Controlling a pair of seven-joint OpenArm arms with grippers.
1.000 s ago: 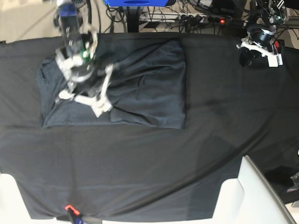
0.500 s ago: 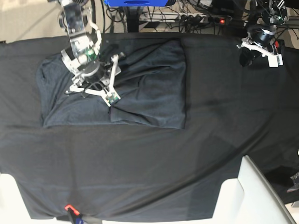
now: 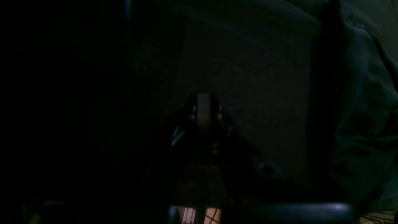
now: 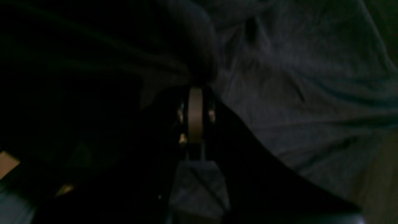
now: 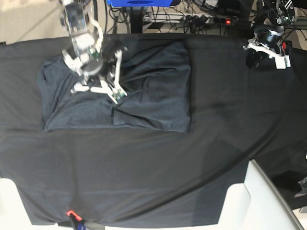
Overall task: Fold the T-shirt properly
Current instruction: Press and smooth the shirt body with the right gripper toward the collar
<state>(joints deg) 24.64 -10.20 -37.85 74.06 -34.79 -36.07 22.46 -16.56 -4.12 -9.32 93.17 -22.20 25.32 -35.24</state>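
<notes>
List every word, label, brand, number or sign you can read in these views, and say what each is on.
None can be read.
T-shirt: plain, no print showing.
Right gripper and left gripper: no legible marking.
Both wrist views: too dark to show any text.

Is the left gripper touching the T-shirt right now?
Apart. The base view shows the left gripper parked at the far table corner, with bare black cloth between it and the T-shirt.

A black table cloth [image 5: 144, 172] covers the table; a blue object [image 5: 139, 3] and cables [image 5: 201, 17] lie beyond its far edge.
</notes>
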